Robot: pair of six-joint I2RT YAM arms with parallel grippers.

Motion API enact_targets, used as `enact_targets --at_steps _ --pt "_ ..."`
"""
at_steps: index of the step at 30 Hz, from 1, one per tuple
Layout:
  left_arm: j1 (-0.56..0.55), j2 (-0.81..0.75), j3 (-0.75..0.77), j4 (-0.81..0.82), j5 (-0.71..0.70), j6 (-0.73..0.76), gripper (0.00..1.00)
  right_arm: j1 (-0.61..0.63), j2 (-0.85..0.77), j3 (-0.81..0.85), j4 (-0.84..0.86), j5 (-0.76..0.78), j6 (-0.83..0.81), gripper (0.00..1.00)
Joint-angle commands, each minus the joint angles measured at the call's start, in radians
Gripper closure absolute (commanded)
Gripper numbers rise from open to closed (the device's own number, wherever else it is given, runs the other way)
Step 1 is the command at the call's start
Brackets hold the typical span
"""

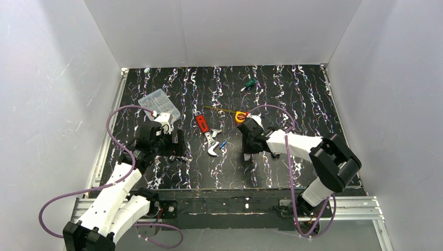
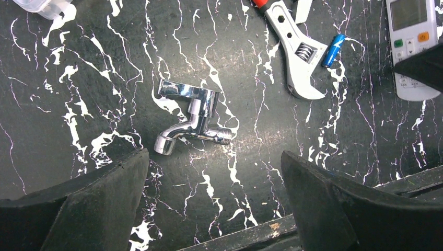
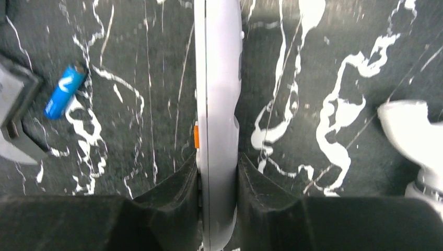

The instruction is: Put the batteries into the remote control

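Since the batteries go in through the back, the remote control (image 3: pixel 217 78) seems to be held on its long edge for that reason: the right hand (image 3: pixel 217 162) is clamped on it, one finger on the face and one on the back, just below the orange button. It sits to the robot's right of the adjustable wrench (image 1: pixel 208 137), beyond the one blue battery (image 3: pixel 62 91) that lies just beside the wrench's jaw end. I cannot tell whether its lower edge touches the tabletop (image 1: pixel 292 94) or hangs just clear.

The remote's face, with display window and buttons, is turned toward the wrench, as the left wrist view shows, so the back looks away from it. Its long axis runs roughly near to far, much as the wrench does, with the display end pointing away from the gripping hand.

The left hand (image 2: pixel 214 209) is spread wide and grips nothing; it hovers on the other side of the wrench above a chrome tap (image 2: pixel 190 123), probably kept free to fetch the battery. No second battery shows
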State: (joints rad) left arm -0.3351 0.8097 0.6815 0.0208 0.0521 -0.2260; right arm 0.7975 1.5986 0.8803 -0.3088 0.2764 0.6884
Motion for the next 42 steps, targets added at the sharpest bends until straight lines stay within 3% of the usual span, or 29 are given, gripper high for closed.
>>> enact_targets --at_steps 1,6,11,16,27,32,42 --pt "0.002 0.006 0.006 -0.054 -0.007 -0.025 0.01 0.036 -0.120 -0.058 0.020 -0.006 -0.057 0.99" --pt "0.002 0.037 0.068 -0.124 0.000 -0.179 0.00 0.079 -0.342 -0.128 0.071 -0.066 -0.169 0.99" --pt "0.000 0.022 0.176 -0.176 0.120 -0.480 0.01 0.132 -0.534 -0.168 0.049 -0.072 -0.252 0.99" --pt "-0.033 0.007 0.248 -0.176 0.127 -0.727 0.00 0.208 -0.623 -0.164 -0.006 -0.026 -0.269 0.99" --pt "-0.268 0.138 0.374 -0.234 -0.076 -0.949 0.01 0.487 -0.559 -0.041 -0.074 0.340 -0.285 0.99" --pt "-0.361 0.194 0.410 -0.267 -0.150 -1.015 0.01 0.598 -0.476 0.010 -0.035 0.477 -0.379 0.99" --pt "-0.431 0.234 0.411 -0.272 -0.162 -1.158 0.06 0.683 -0.381 0.068 0.015 0.588 -0.488 0.99"
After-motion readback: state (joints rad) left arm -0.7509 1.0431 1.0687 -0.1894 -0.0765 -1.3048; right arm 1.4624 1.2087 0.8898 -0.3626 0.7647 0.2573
